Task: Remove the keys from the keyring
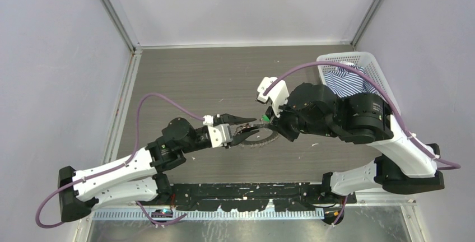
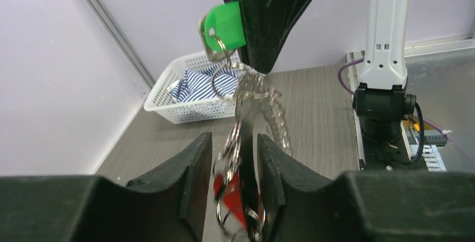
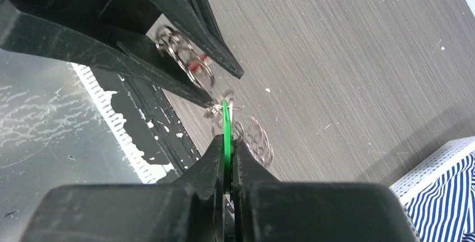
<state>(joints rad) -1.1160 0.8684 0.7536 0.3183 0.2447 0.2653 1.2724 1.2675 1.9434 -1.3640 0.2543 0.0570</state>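
My right gripper point(image 3: 227, 141) is shut on the green plastic head point(image 3: 226, 130) of one key, holding it edge-on above the table. From that green head point(image 2: 225, 26) a thin wire keyring point(image 2: 214, 85) and a looped chain of small metal rings hang down. My left gripper point(image 2: 234, 141) stands open around the lower part of the bunch, where a red tag point(image 2: 232, 194) sits between its fingers with a gap on the left side. In the top view both grippers meet at the table's middle, left point(image 1: 255, 126) and right point(image 1: 270, 120), over the toothed loop of chain point(image 1: 260, 139).
A white plastic basket point(image 1: 372, 74) holding a blue-and-white striped cloth point(image 1: 344, 79) stands at the back right, right behind the right arm. Metal frame rails run along the left and far table edges. The black base plate point(image 1: 246, 194) lies at the near edge.
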